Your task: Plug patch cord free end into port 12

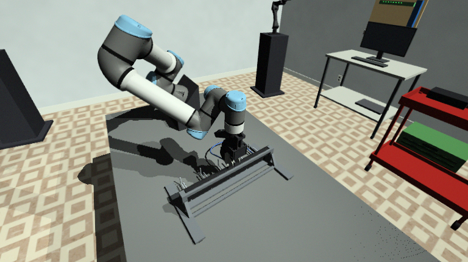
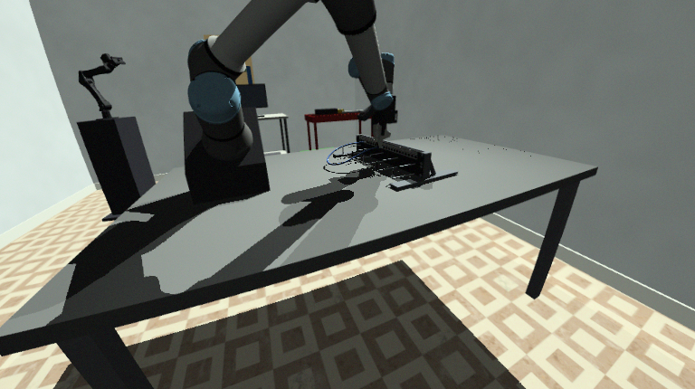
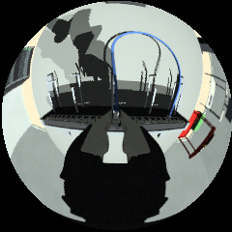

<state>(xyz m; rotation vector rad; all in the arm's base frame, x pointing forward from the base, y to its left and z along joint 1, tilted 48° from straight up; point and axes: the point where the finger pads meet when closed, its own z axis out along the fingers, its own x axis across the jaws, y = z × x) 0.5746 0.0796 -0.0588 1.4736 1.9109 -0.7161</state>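
The free-standing rack (image 1: 220, 184) (image 2: 404, 151) (image 3: 68, 119) stands upright on the grey table, a long bar with a row of ports. My gripper (image 1: 231, 161) (image 2: 377, 136) (image 3: 116, 110) is right over the rack's top edge and is shut on the cable's free plug (image 3: 116, 116), which sits at the port row. The blue patch cord (image 3: 145, 35) (image 1: 211, 150) (image 2: 340, 151) loops up from the plug and comes down to a port on the right side of the wrist view. Whether the plug is fully in its port I cannot tell.
Thin upright pins (image 3: 145, 77) rise along the rack's far side. The arm's dark base block (image 2: 225, 159) stands on the table (image 1: 276, 217). A red cart (image 1: 428, 155), a white desk (image 1: 376, 66) and a black pedestal (image 1: 270, 62) stand on the floor.
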